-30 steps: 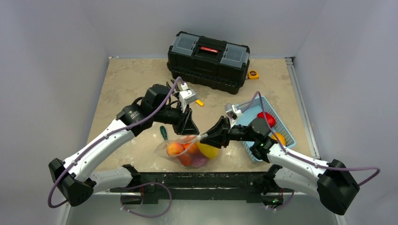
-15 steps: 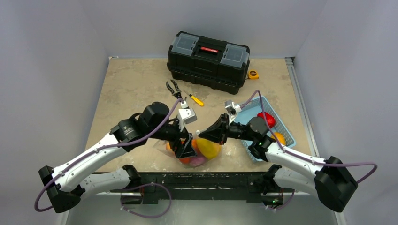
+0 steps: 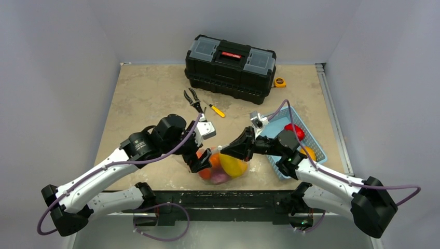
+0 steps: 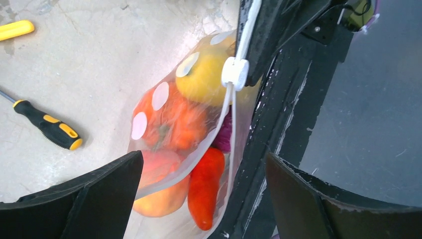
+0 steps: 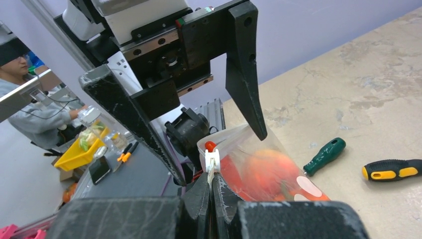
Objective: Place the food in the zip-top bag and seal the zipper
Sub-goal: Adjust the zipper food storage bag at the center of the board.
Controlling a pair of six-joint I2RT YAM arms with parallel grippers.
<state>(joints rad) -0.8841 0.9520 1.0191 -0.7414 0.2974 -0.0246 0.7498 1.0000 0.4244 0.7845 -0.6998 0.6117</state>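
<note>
The zip-top bag [image 3: 220, 167] lies near the table's front edge, dotted face up. It holds the food: a yellow piece [image 4: 201, 79], orange pieces [image 4: 174, 122], a purple one and a long carrot [image 4: 205, 186]. My right gripper [image 5: 212, 177] is shut on the zipper strip just behind its white slider [image 5: 212, 160]. My left gripper [image 4: 204, 155] hangs open over the bag's other end, its fingers [image 5: 244, 74] either side of the mouth and touching nothing. Beyond the slider [image 4: 234, 72] the bag's two lips stand apart.
A light blue basket [image 3: 317, 147] at the right holds a red piece [image 3: 294, 130] and an orange one [image 3: 308, 152]. A black toolbox [image 3: 231, 66], tape measure [image 3: 280, 82], pliers [image 3: 192, 98] and screwdrivers [image 4: 47, 127] [image 5: 326, 156] lie behind the bag.
My left gripper has opened wide and swung from behind the bag toward the near edge, over the bag. My right gripper has shut on the zipper strip.
</note>
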